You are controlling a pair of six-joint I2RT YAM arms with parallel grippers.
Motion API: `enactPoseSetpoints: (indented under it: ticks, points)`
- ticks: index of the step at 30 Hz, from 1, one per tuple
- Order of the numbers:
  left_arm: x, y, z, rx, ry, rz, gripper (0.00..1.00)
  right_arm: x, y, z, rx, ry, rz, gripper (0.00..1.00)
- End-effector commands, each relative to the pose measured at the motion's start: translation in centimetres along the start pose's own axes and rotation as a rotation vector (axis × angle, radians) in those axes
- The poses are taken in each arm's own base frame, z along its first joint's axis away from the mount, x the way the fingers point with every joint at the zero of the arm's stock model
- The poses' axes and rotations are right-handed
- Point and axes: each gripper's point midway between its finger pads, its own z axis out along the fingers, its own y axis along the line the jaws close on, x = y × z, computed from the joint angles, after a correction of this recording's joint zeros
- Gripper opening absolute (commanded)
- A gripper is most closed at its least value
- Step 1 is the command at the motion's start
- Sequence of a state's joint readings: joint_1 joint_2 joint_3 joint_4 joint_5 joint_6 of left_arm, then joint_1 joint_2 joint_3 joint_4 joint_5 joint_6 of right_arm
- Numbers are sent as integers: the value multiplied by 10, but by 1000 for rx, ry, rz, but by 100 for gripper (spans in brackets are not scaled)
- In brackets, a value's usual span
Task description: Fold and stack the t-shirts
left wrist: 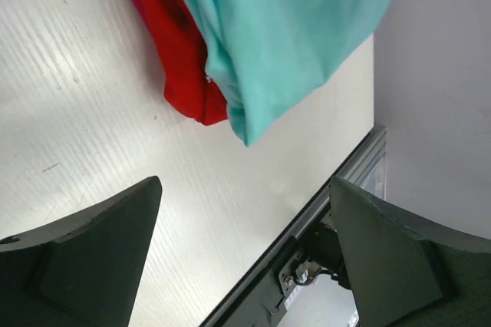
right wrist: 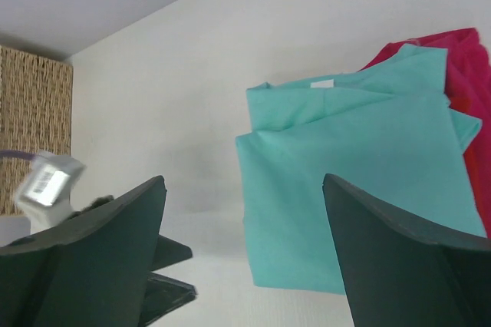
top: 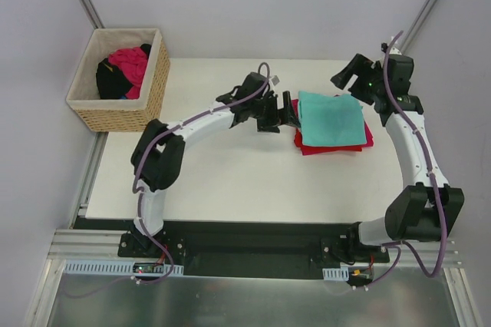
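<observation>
A folded teal t-shirt (top: 331, 118) lies on top of a folded red t-shirt (top: 330, 148), with a magenta-pink edge (top: 369, 137) showing at the right. The stack is right of the table's middle. My left gripper (top: 288, 113) is open and empty just left of the stack; its view shows the teal shirt (left wrist: 284, 28) over the red one (left wrist: 180, 66). My right gripper (top: 347, 75) is open and empty, raised behind the stack's far right corner; its view shows the teal shirt (right wrist: 349, 181) and red cloth (right wrist: 468, 97).
A wicker basket (top: 153, 85) stands at the back left, holding pink (top: 129, 64) and black (top: 110, 80) garments. The white table (top: 222, 181) ends in a black front rail (left wrist: 307, 227). Grey walls stand behind and at the right.
</observation>
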State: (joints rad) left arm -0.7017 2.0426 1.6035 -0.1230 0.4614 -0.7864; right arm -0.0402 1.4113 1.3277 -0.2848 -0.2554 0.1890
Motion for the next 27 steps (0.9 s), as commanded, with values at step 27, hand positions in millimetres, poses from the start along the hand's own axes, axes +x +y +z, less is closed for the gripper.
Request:
enactPoseSetpoints:
  ticks: [27]
  points:
    - [-11,-47,-89,71,-126,103,88,108,-10,55,56,260,-38,85]
